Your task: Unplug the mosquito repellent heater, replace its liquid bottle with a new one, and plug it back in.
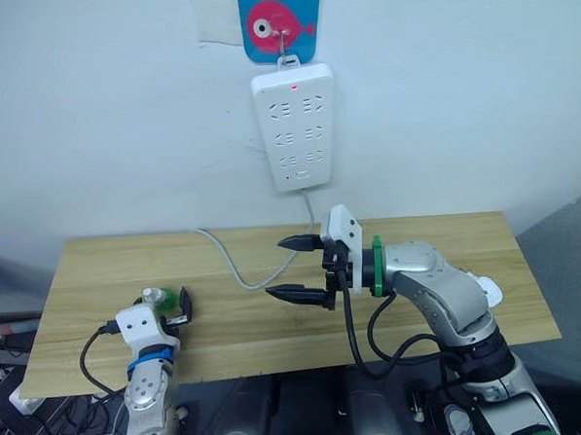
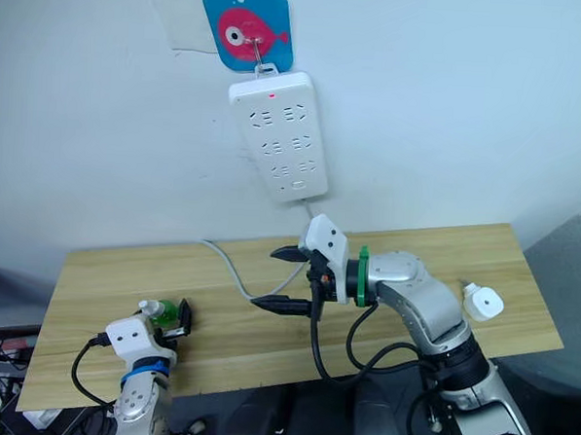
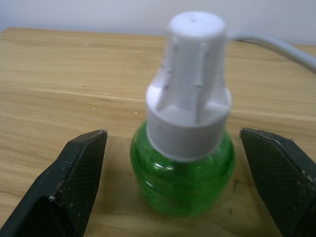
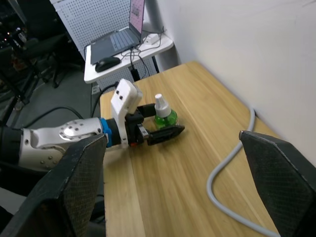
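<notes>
Your biggest risk sits at the left gripper (image 3: 173, 187): the small green liquid bottle with a white ribbed cap (image 3: 187, 123) stands upright between its black fingers (image 3: 74, 182), and neither finger touches the glass. The bottle looks wide-based and bottom-heavy. If you close with one finger arriving first, I judge you could tip or skid it across the pale wooden tabletop (image 1: 435, 245). Centre the bottle before you squeeze, and grip the round green body, not the tapering cap, where the pads may slide off.

A second hazard is the grey cable (image 1: 232, 263) that trails over the table from the long white power strip (image 1: 293, 125) hanging on the wall below a blue fish-pattern hook plate (image 1: 277, 22). A sweep of either arm could snag it and tug the strip.

The right gripper (image 1: 299, 269) hangs above the middle of the table with its fingers spread wide, holding nothing and touching nothing. The left one is also wide open, straddling the bottle without contact.

The small white rounded mosquito repellent heater (image 2: 482, 303) lies on the table near its right edge, just beside the right forearm and behind that gripper. It is unplugged from the strip. Swinging that elbow outward could knock it off the edge, so mind the arm's sweep when you reach back for it.
</notes>
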### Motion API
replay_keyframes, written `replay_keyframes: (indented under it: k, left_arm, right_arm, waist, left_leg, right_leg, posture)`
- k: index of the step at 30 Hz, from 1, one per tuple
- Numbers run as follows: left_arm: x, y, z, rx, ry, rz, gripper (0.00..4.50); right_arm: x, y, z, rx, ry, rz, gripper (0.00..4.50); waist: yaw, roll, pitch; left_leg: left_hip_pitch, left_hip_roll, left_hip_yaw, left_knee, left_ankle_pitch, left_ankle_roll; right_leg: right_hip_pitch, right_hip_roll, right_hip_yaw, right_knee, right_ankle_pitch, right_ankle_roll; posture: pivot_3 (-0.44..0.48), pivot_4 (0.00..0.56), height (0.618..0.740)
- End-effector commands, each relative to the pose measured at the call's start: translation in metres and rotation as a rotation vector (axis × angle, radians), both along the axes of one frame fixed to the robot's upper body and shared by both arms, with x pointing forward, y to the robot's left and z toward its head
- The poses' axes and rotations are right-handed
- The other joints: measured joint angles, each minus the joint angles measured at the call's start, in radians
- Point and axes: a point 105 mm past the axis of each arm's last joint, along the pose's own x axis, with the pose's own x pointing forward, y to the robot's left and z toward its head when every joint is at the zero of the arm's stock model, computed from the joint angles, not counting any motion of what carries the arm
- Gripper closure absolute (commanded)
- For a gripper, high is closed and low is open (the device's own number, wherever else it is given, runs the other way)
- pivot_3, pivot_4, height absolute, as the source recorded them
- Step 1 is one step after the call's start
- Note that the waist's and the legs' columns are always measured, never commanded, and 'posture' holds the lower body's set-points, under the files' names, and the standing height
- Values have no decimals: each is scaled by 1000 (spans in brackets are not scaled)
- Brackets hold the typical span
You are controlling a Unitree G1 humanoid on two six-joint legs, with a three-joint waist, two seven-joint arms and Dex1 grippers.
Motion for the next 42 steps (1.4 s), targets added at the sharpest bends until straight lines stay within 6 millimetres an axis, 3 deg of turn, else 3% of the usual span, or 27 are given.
replay_keyframes:
  k: [1,7,8,12,14,18,23,25,30,36,41,42]
  left_arm:
    - [-6,10,0,9,-17,41,378]
    - [-4,9,0,24,-24,26,2186]
    - [-5,9,0,23,-24,28,2266]
    - [-5,-3,4,65,-13,-40,2266]
    - [1,-17,19,113,-24,-136,2266]
    - [13,-72,68,225,-67,-495,2266]
    - [3,-141,95,259,34,-976,2266]
    - [-1,-159,100,292,59,-1096,2266]
    - [3,-178,108,305,63,-1197,2266]
    - [18,-186,125,334,38,-1248,2266]
    - [21,-184,126,324,39,-1268,2266]
    - [21,-185,125,324,40,-1272,2266]
  right_arm:
    - [-6,2,16,45,-23,8,0]
    - [-7,2,16,45,-20,2,0]
    - [-8,1,16,43,-21,0,0]
    - [-3,-5,15,41,-36,-38,0]
    - [0,-9,15,43,-52,-71,0]
    - [0,-14,9,27,-91,-135,0]
    - [4,-13,-6,24,-112,-240,0]
    - [5,-10,-7,32,-118,-265,0]
    - [4,-1,-7,38,-128,-288,0]
    - [6,-2,-14,18,-114,-345,0]
    - [10,-2,-16,31,-101,-397,0]
    - [11,-1,-16,35,-102,-403,184]
  waist:
    - [0,0,0]
    - [0,0,0]
    - [0,0,0]
    - [0,0,0]
    - [1,0,0]
    - [9,0,0]
    - [4,0,0]
    - [-4,0,0]
    - [-21,0,0]
    - [-27,0,-1]
    - [-37,0,-1]
    - [-40,0,-1]
  left_leg:
    - [0,0,0,0,0,0]
    - [0,0,0,-1,0,0]
    - [0,0,0,-1,0,0]
    - [0,0,0,-1,0,0]
    - [-1,0,0,-1,0,-1]
    - [-2,0,-4,-1,0,-2]
    - [-1,0,-3,-2,0,-2]
    - [-2,0,-2,-2,0,-2]
    - [-1,1,0,-3,2,-6]
    - [-2,0,-1,-2,2,-6]
    - [-2,0,1,-2,3,-7]
    - [-2,0,1,-2,3,-7]
  right_leg:
    - [0,0,0,0,0,0]
    - [0,0,0,0,0,0]
    - [0,0,0,0,0,0]
    - [0,0,0,0,0,0]
    - [-1,0,0,-1,0,0]
    - [-1,0,0,0,0,0]
    - [0,0,-1,0,0,0]
    - [-2,1,-1,0,0,0]
    - [-3,1,0,1,0,0]
    - [-3,1,-1,1,0,0]
    - [-3,1,1,0,0,0]
    - [-4,1,1,0,0,0]
  posture:
    - [28,355,740]
    - [35,345,740]
    - [39,342,740]
    - [59,329,740]
    - [72,317,740]
    - [85,312,740]
    - [55,300,740]
    - [37,301,740]
    - [-11,288,740]
    - [-73,284,740]
    - [-100,284,740]
    - [-103,283,740]
